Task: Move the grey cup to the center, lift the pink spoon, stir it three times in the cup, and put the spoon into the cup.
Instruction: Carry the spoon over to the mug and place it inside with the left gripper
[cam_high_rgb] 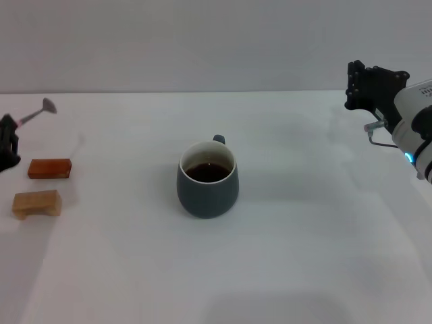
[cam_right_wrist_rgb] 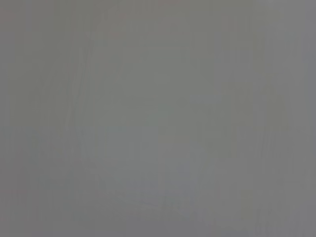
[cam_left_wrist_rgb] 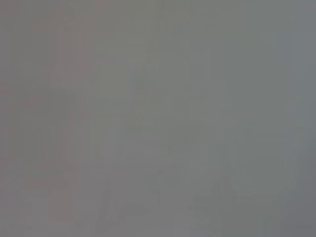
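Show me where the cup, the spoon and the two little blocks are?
grey cup (cam_high_rgb: 206,192), head view, outer wall.
pink spoon (cam_high_rgb: 47,105), head view, metal bowl.
orange-brown block (cam_high_rgb: 49,168), head view, top face.
tan wooden block (cam_high_rgb: 37,202), head view, top face.

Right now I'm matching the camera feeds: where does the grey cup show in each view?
Head view: the grey cup stands mid-table, handle facing away.
Left wrist view: not in it, only blank grey.
Right wrist view: not in it, only blank grey.
Shared landmark: none; the wrist views show nothing recognisable.

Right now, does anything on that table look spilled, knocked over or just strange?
Nothing is spilled or knocked over. The grey cup stands upright mid-table, its dark liquid inside. The one unusual sight is the pink spoon, held in the air by the left gripper at the table's left edge, above the two blocks. The right gripper hangs off to the right.
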Robot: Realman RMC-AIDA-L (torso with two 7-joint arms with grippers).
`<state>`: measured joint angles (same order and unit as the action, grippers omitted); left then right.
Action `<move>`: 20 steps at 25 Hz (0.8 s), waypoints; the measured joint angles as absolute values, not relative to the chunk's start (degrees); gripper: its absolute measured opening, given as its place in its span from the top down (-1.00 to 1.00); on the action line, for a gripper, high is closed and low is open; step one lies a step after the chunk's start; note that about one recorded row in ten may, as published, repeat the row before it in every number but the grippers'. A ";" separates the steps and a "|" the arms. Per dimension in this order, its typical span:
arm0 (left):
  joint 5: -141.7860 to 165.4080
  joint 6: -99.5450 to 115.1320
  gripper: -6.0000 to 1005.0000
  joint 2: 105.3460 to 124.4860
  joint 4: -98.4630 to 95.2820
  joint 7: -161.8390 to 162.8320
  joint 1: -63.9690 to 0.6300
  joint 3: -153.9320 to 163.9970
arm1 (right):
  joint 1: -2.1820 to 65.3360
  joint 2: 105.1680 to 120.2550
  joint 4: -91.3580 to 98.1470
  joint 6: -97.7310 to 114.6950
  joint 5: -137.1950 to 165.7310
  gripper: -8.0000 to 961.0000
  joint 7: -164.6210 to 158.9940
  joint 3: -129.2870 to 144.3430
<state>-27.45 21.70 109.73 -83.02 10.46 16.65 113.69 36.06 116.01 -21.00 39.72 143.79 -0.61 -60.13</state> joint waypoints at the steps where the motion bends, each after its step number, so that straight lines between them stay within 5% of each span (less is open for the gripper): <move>1: -26.42 18.91 0.70 109.46 -85.11 11.21 16.90 112.91 | 35.97 116.01 -21.00 39.76 143.78 0.92 -0.61 -60.16; 12: -25.55 -8.50 0.70 104.93 -106.04 10.78 16.42 107.60 | 35.50 116.02 -20.62 40.23 143.51 0.92 -0.61 -60.93; 20: -32.69 -21.65 0.70 105.03 -112.89 1.55 13.80 104.74 | 35.50 116.10 -20.54 40.26 143.63 0.92 -0.62 -61.40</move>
<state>-32.69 -21.65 105.03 -112.89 1.55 13.80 104.74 35.50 116.10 -20.54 40.26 143.63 -0.62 -61.40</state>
